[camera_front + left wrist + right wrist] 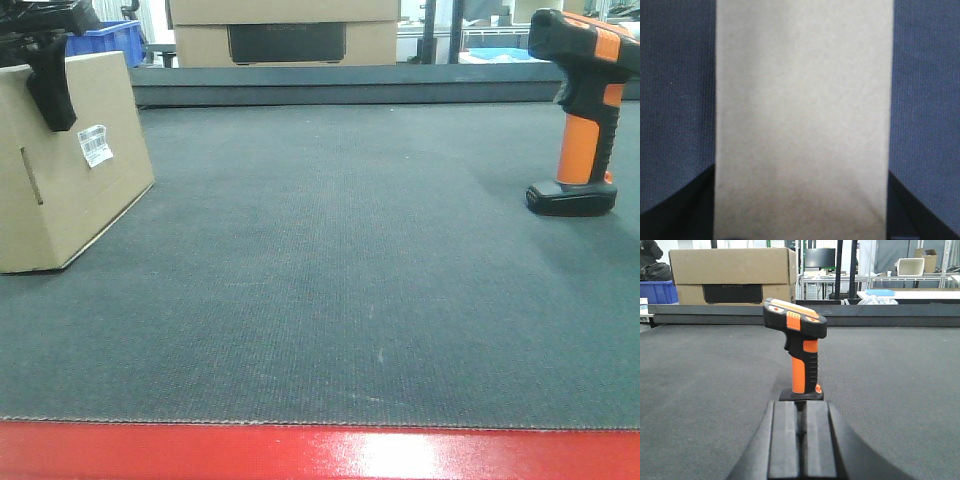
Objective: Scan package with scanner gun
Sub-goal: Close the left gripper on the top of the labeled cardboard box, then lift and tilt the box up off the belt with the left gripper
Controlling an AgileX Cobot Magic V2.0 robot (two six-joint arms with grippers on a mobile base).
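Observation:
The package, a brown cardboard box (pixel 70 170) with a white barcode label (pixel 95 145), stands on the dark mat at the far left. My left gripper (pixel 50 85) grips its top edge; in the left wrist view the box (pixel 802 100) fills the gap between the two fingers (pixel 675 210). The orange-and-black scanner gun (pixel 583 110) stands upright on its base at the far right. In the right wrist view the scanner gun (pixel 800 350) stands just beyond my right gripper (pixel 800 407), which is shut and empty, low over the mat.
The dark mat (pixel 340 270) ends in a red front edge (pixel 320 455) and a raised ledge (pixel 350 85) at the back. Behind the ledge are a large cardboard box (pixel 285 30) and a blue crate (pixel 110 40).

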